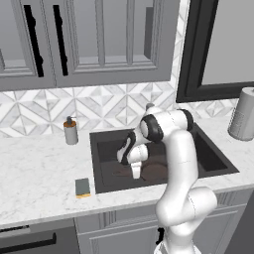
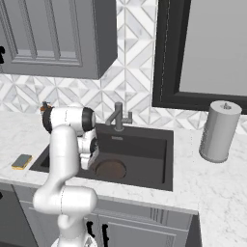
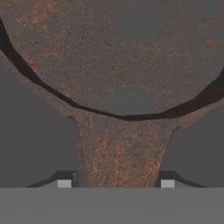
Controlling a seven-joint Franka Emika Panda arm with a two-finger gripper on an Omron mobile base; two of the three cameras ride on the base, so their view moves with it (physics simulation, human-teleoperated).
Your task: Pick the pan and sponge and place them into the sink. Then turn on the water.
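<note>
Hand view: pan (image 3: pixel 118 57) rim (cropped)

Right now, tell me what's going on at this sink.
The robot arm reaches down into the sink, where the pan already lies on the bottom. In the hand view the gripper straddles the pan's handle, fingers on either side. The sponge is still on the counter, left of the sink. No water runs from the faucet.
</note>
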